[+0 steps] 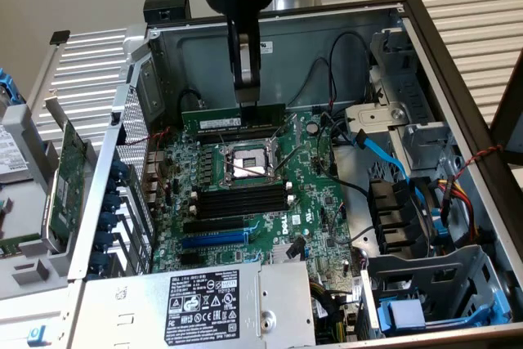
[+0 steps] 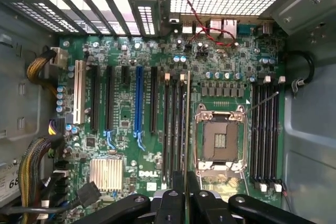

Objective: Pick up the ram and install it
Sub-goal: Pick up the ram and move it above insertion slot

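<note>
The ram [image 1: 233,121], a thin green stick with a white label strip, hangs level above the motherboard [image 1: 319,202] inside the open computer case. My gripper [image 1: 248,100] comes straight down from above and is shut on the ram's top edge. In the wrist view the ram [image 2: 187,124] is seen edge-on as a thin line between my gripper's [image 2: 186,195] black fingers. It runs parallel to the black memory slots [image 2: 173,124], between them and the CPU socket [image 2: 220,142]. A second bank of slots [image 2: 268,129] lies on the socket's other side. The nearer slots [image 1: 241,199] are bare.
A green expansion card [image 1: 69,173] stands outside the case at the exterior view's left. The power supply [image 1: 204,300] fills the case's near side. Blue and black cables [image 1: 384,157] and drive cages [image 1: 425,284] crowd the exterior view's right. A blue expansion slot [image 2: 139,100] and heatsink [image 2: 106,174] sit on the board.
</note>
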`<state>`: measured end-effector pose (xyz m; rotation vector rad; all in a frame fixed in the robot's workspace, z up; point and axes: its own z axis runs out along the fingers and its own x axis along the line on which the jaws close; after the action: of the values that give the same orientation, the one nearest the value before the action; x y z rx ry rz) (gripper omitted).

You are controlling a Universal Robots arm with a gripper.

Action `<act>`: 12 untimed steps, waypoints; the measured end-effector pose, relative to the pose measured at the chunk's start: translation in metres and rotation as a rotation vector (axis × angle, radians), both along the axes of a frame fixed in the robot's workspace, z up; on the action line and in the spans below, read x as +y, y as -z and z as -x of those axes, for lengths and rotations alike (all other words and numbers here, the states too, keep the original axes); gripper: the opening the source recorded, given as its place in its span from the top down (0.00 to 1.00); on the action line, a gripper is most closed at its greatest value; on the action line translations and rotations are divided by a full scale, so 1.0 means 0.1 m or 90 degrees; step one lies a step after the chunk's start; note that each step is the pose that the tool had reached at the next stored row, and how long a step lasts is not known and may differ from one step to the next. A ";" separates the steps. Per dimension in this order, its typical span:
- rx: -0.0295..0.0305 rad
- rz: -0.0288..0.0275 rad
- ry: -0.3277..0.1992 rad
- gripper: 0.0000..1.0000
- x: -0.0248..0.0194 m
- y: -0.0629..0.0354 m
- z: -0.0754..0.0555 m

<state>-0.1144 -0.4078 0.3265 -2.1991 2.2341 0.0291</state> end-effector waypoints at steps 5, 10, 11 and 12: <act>0.0000 0.0000 0.000 0.86 -0.024 0.091 0.00; 0.0009 0.0000 -0.003 0.86 -0.045 0.182 -0.01; 0.0013 0.0001 -0.004 0.86 -0.047 0.200 -0.01; 0.0018 0.0000 -0.005 0.86 -0.050 0.218 -0.01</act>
<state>-0.1129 -0.4127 0.3047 -2.2091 2.2270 0.0322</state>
